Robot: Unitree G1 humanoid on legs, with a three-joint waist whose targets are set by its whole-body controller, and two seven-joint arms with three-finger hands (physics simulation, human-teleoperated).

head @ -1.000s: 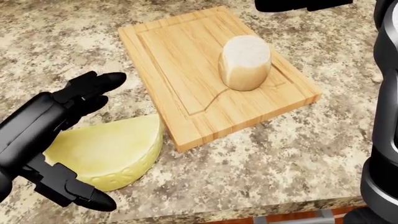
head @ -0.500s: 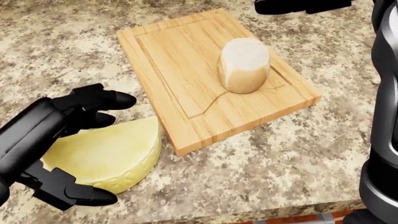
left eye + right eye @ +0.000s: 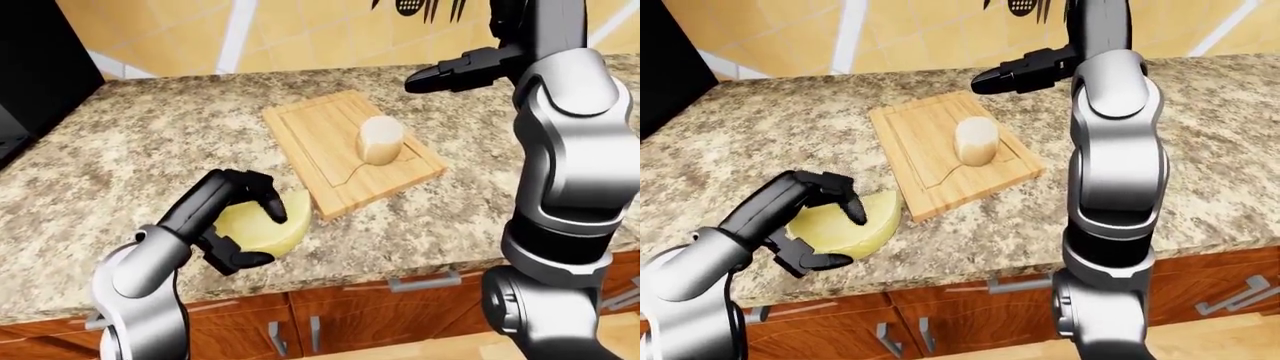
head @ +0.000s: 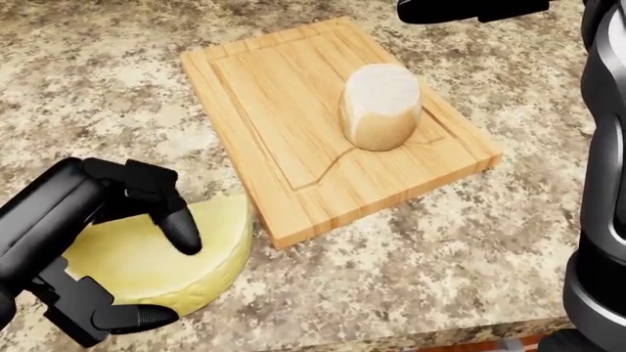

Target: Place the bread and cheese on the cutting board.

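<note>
Black left hand (image 4: 97, 242), fingers (image 4: 176, 220) closing round the pale yellow cheese wedge (image 4: 161, 257), should grip firmly before lifting right onto the wooden cutting board (image 4: 264, 95).

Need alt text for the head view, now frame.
The robot's left hand curls its black fingers over a yellow cheese wedge on a granite counter, beside a wooden cutting board with a bread piece standing on it.
</note>
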